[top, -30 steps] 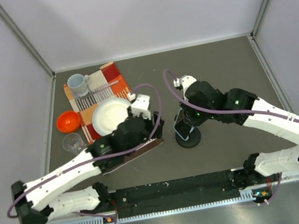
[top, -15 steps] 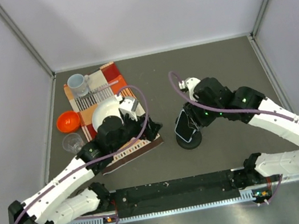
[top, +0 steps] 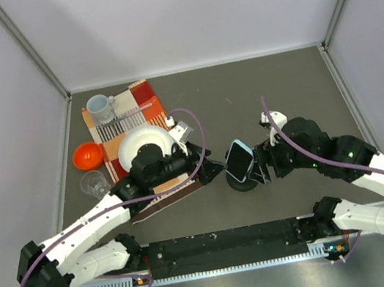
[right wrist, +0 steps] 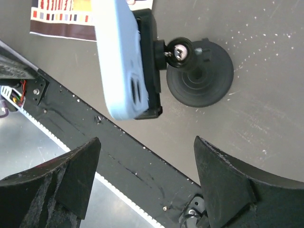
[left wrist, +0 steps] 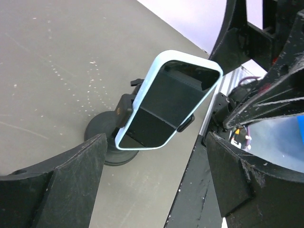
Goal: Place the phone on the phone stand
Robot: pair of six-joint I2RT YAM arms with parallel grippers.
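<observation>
Both arms reach over the dark grey worktop [top: 279, 91] toward its middle; the left claw [top: 212, 170] and right claw [top: 260, 169] are spread wide, holding nothing, flanking the phone [top: 238, 160]. The phone sits tilted, clipped in the phone stand [top: 244, 182]; pale walls [top: 192, 17] enclose the worktop.

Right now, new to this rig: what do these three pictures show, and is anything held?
Two robot arms, each ending in a two-finger gripper. The overhead picture looks down on the table. The other two come from wrist cameras, whose own dark fingers fill the bottom corners. The phone sits clipped in the phone stand, tilted. The left gripper and right gripper flank it, both open, holding nothing. Farther left: white plate, orange bowl, mug, glass.
</observation>
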